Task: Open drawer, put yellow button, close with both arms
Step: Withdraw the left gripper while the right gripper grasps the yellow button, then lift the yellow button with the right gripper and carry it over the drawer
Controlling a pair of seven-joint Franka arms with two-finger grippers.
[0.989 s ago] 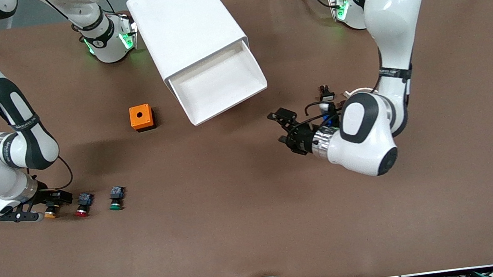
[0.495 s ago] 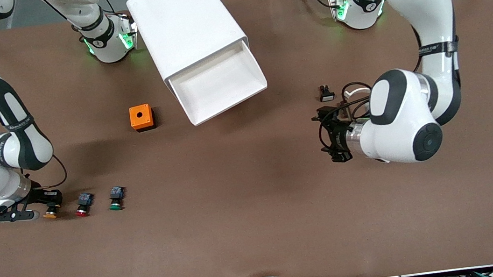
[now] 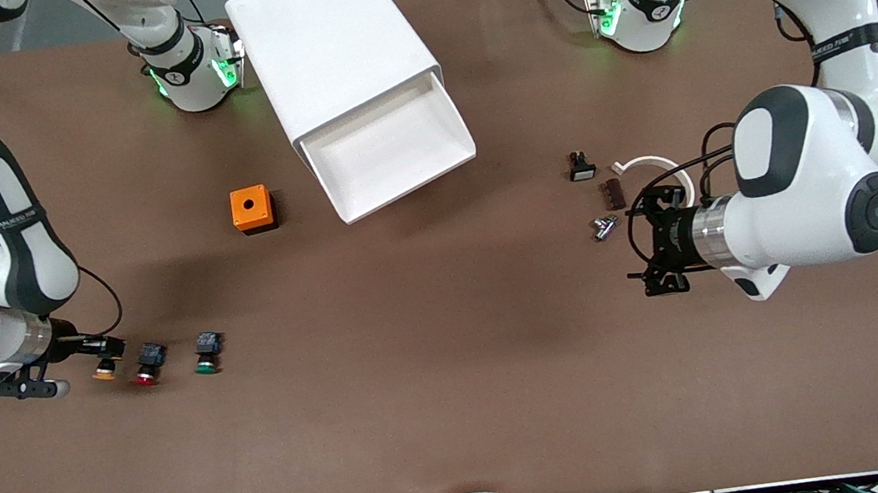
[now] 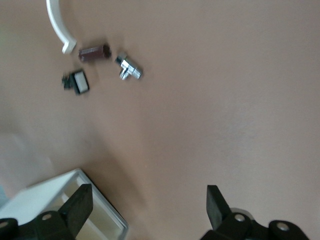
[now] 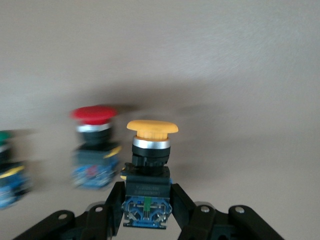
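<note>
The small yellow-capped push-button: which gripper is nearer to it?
Right. The right gripper is shut on the small yellow-capped push-button by its black-blue body. The left gripper, open, waits toward the left arm's end of the table.

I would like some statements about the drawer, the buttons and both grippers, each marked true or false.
1. The right gripper is shut on the yellow button. True.
2. The drawer is closed. False: it stands pulled out of the cabinet.
3. The left gripper holds a small part. False: it is open and holds nothing.
4. The red button lies between the yellow button and the green button. True.
</note>
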